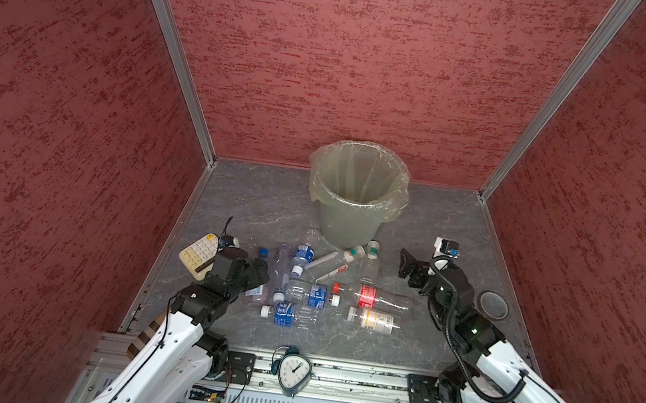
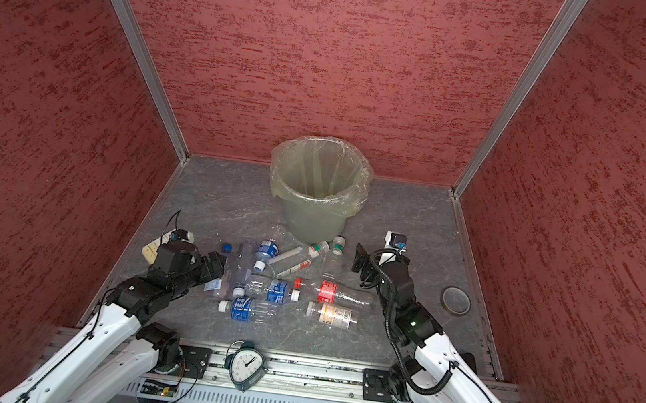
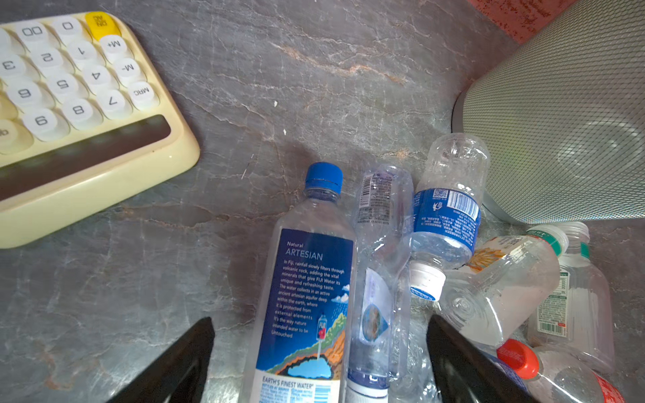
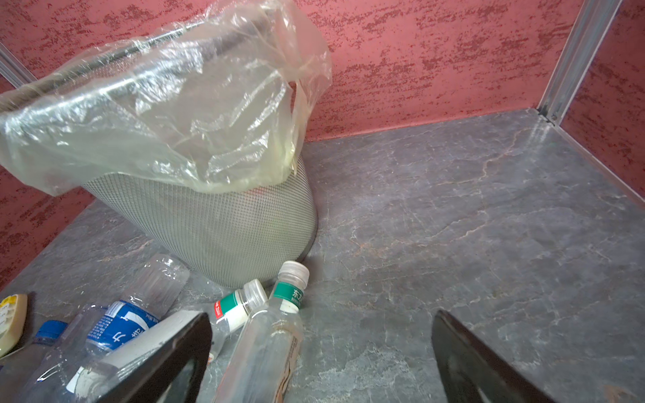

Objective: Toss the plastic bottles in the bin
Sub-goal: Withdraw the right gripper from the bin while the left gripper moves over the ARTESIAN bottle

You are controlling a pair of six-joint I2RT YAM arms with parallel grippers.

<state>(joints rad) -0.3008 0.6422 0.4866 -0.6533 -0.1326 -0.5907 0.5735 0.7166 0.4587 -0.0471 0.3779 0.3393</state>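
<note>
Apart at left hand (image 3: 319,321), astride blue-capped bottle (image 3: 307,279) with base cut off; apart at right hand (image 4: 321,314); calculator (image 1: 197,254) partly hidden behind left arm (image 1: 179,331).

Mottled red walls (image 1: 329,65), grey marbled floor (image 1: 254,202)

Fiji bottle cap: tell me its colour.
Blue. The cap of the Fiji bottle shows best in the left wrist view.
</note>
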